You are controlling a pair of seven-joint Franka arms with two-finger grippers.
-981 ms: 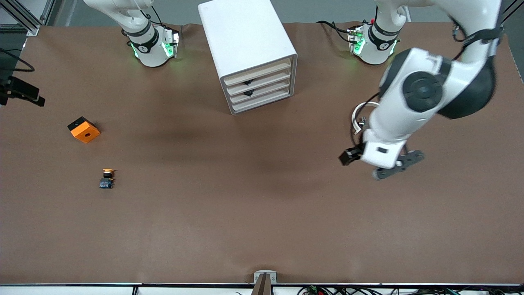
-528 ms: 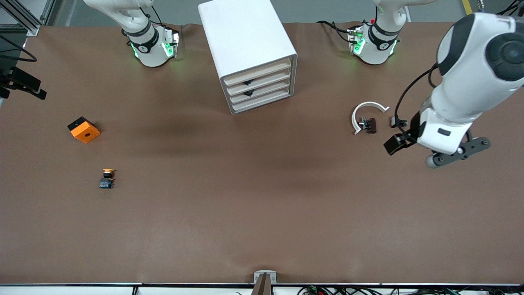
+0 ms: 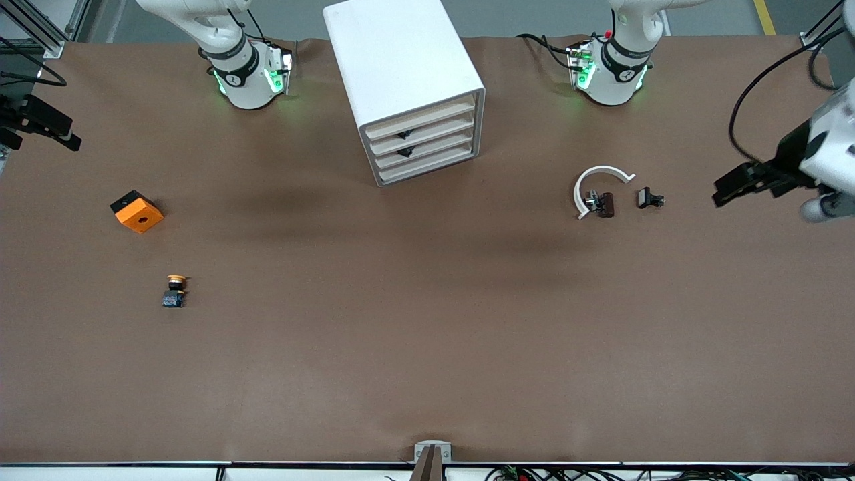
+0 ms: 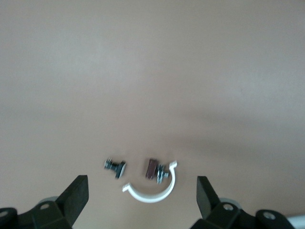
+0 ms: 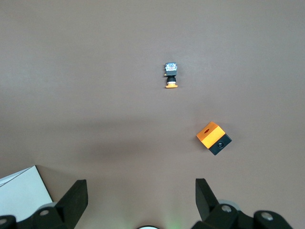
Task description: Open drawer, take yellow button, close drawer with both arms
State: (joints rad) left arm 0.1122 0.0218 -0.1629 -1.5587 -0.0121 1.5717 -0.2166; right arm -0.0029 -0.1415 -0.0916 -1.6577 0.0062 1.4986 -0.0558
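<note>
The button (image 3: pixel 175 290), with an orange cap, black body and bluish base, lies on the brown table toward the right arm's end; it also shows in the right wrist view (image 5: pixel 170 75). The white drawer cabinet (image 3: pixel 421 140) stands between the arm bases with all its drawers shut. My left gripper (image 3: pixel 827 204) hangs open and empty over the left arm's end of the table; its wrist view shows the open gripper (image 4: pixel 141 200). My right gripper (image 5: pixel 140 202) is open and empty, high over the table near its base, and shows in its wrist view and at the left edge of the front view.
An orange block with a centre hole (image 3: pixel 137 211) lies farther from the front camera than the button and also shows in the right wrist view (image 5: pixel 213 137). A white C-shaped clip (image 3: pixel 598 180), a brown part (image 3: pixel 604 204) and a small black part (image 3: pixel 649 198) lie toward the left arm's end.
The left arm has swung out toward its end of the table, uncovering the clip and small parts. The button, block and cabinet have not moved.
</note>
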